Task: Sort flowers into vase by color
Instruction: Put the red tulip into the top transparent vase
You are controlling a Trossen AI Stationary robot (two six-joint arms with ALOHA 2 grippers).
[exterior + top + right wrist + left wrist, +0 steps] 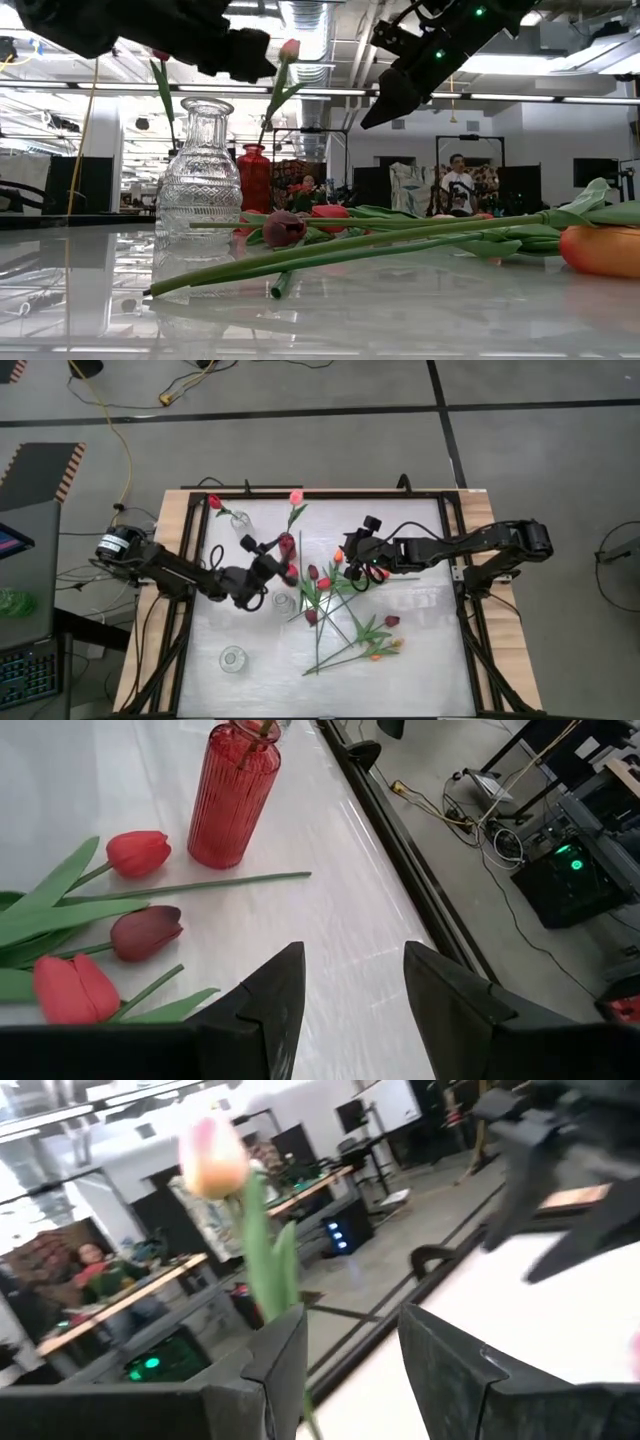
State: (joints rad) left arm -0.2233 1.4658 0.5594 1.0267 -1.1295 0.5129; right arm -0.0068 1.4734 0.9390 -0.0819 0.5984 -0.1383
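Holding a pink tulip [296,497], red vase [288,546], both arms' fingers spread, empty.

Grey tiled floor [300,445], yellow cable [120,430] trailing; exposed ceiling ducts [310,20]; seated person [458,185] beyond workbenches [150,1295].

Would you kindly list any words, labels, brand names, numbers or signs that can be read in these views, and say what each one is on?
No text can be read in any view.
Round white label on the left arm's base: print too small to read.
Red vase, clear vase and tulips: no markings show.
Room beyond the table: anything that might be a sign is too blurred to read.
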